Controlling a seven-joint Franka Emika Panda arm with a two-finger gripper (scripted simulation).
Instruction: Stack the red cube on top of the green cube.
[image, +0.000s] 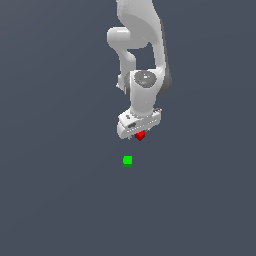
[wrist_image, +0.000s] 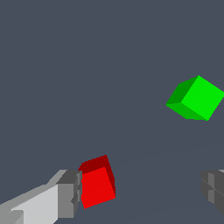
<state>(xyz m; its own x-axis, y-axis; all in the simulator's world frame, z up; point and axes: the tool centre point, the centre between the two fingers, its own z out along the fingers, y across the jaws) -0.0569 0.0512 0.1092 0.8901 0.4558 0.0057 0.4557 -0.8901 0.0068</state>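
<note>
Arm (image: 142, 40): white Franka, hanging down from the top of the exterior view, wrist pointing downward over the dark grey bench (image: 50, 200).

Gripper (image: 138, 134): white body, grey fingers. In the wrist view the gripper (wrist_image: 142, 190) shows one finger (wrist_image: 70, 192) at one side and the other finger (wrist_image: 214, 188) far across the picture, so the fingers stand wide apart.

Red cube (image: 140, 135): small, bright red. In the exterior view it sits directly under the gripper body, partly hidden by it. In the wrist view the red cube (wrist_image: 97, 183) lies between the fingers, right beside one finger and apparently touching its pad, with a broad gap to the other finger. It is tilted relative to the fingers. Not clamped; only one side is met by a finger.

Green cube (image: 127, 160): small, bright green, about the same size as the red one. It rests on the bench on its own, below the gripper in the exterior view and slightly toward the exterior view's left, apart from the red cube. In the wrist view the green cube (wrist_image: 195, 99) is seen corner-on, beyond the fingers and outside the span between them.

Bench: plain, uniform dark grey surface filling both views.
</note>
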